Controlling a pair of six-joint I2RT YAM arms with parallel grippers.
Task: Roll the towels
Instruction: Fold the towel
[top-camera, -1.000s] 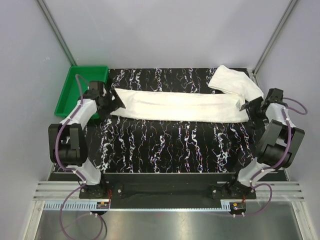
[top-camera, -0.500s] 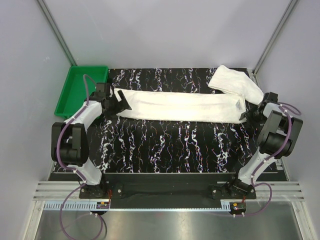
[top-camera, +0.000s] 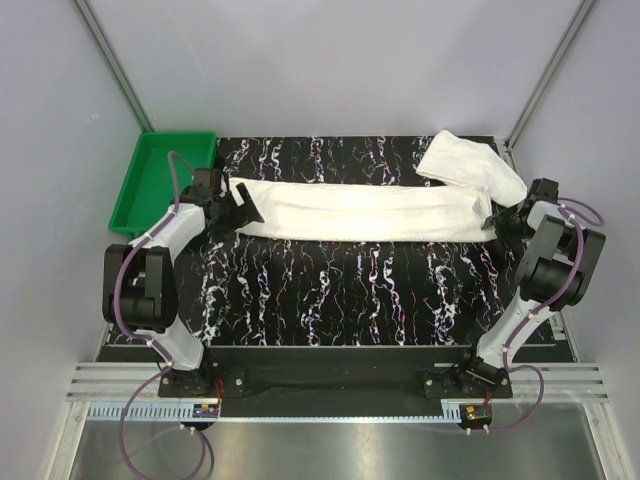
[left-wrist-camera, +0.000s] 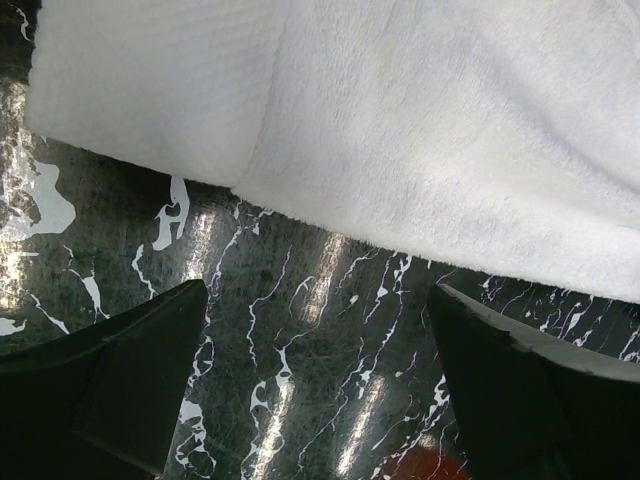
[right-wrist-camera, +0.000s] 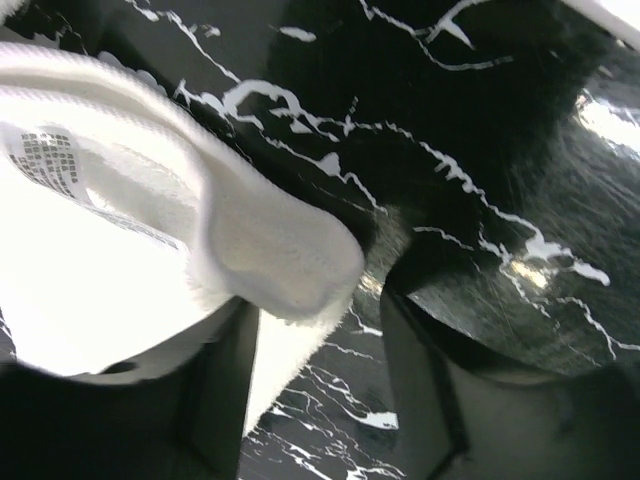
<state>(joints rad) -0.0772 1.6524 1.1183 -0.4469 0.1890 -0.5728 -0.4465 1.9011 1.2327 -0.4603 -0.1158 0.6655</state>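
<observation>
**A:** How do the towels look from your end?

**B:** On my overhead view I see the long towel (top-camera: 360, 212), plain white, unrolled. It lies flat across the middle of the frame and runs left to right as a narrow band.

**A:** Any folds?

**B:** In my left wrist view its nap (left-wrist-camera: 400, 130) is soft and fuzzy, and one layer overlaps another in the upper left of the frame. In my right wrist view its end (right-wrist-camera: 280, 250) curls into a thick rounded fold, with a small grey-printed label (right-wrist-camera: 48, 160) at the left edge.

**A:** And the other one?

**B:** The second towel (top-camera: 470, 165) sits at the upper right of the overhead view. It is white, loosely bunched and slanted, and it touches the long one's right end.
</observation>
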